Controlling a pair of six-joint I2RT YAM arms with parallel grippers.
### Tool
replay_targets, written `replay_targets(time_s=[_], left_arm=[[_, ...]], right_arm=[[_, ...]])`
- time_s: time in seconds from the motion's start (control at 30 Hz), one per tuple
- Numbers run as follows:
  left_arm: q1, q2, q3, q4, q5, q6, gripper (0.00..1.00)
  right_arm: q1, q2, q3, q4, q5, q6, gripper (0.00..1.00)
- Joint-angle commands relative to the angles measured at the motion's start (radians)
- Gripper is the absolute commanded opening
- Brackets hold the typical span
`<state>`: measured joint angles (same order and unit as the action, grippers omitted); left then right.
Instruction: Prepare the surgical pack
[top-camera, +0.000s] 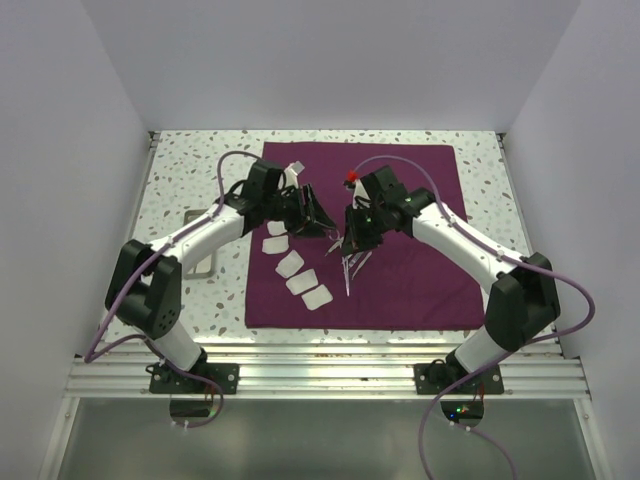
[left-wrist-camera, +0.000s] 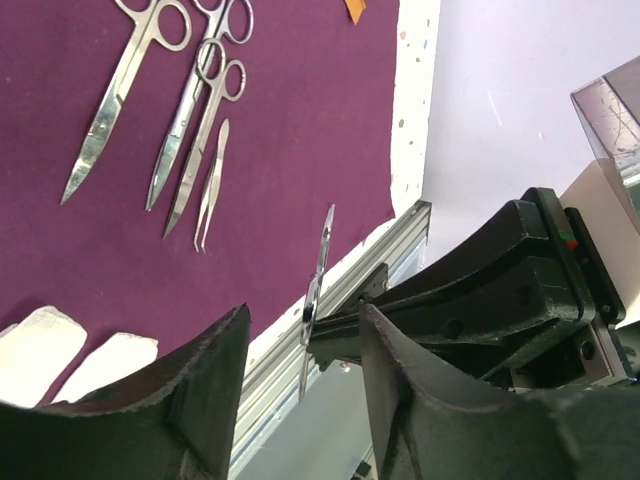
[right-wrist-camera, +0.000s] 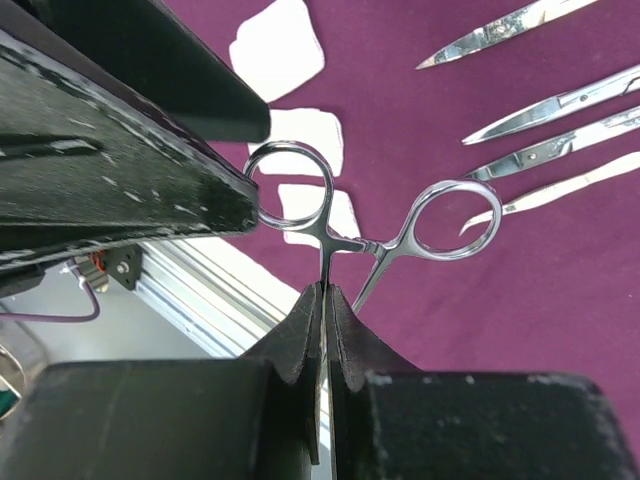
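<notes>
The maroon cloth (top-camera: 400, 280) lies spread flat on the table. Above its middle my right gripper (top-camera: 350, 238) (right-wrist-camera: 327, 290) is shut on the shank of ring-handled steel forceps (right-wrist-camera: 372, 235), held clear of the cloth. My left gripper (top-camera: 312, 212) (left-wrist-camera: 305, 315) faces it from the left, open. The forceps (left-wrist-camera: 318, 270) show edge-on between its fingers, with a gap on either side. Several scissors and a pair of tweezers (left-wrist-camera: 195, 95) (right-wrist-camera: 560, 105) lie side by side on the cloth. Several white gauze squares (top-camera: 302, 283) (right-wrist-camera: 278, 45) form a diagonal row.
A small metal tray (top-camera: 207, 270) sits on the speckled tabletop left of the cloth, partly under the left arm. An orange strip (left-wrist-camera: 354, 8) lies near the cloth's edge. The aluminium rail (top-camera: 320, 355) runs along the near edge, and white walls close in the table.
</notes>
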<state>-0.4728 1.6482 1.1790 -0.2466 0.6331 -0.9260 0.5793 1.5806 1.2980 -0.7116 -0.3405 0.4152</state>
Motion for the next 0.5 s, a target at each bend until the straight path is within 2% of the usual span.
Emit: replay_targets(time_s=[0.0,0.17,0.27,0.33,0.4,0.47], left_arm=[[-0.015,0.004,-0.012,0.075,0.042,-0.034,0.49],[-0.023,0.016,-0.018,0.087,0.062,-0.042,0.4],[-0.023,0.018,-0.021,0.093,0.066,-0.04,0.3],[-0.023,0.021,-0.028,0.105,0.077,-0.046,0.19],[-0.021,0.019,-0.021,0.087,0.083,-0.036,0.0],[-0.013,0.013,-0.004,0.038,0.06,0.021,0.0]], right_arm=[[0.005,-0.053,0.027,0.041,-0.035,0.019,0.0],[0.008,-0.041,0.034,0.047,-0.037,0.022,0.0],[0.007,-0.036,0.043,0.047,-0.043,0.022,0.0],[0.007,-0.031,0.05,0.047,-0.045,0.02,0.0],[0.007,-0.021,0.066,0.043,-0.048,0.017,0.0],[0.007,-0.011,0.089,-0.004,-0.026,0.008,0.03]])
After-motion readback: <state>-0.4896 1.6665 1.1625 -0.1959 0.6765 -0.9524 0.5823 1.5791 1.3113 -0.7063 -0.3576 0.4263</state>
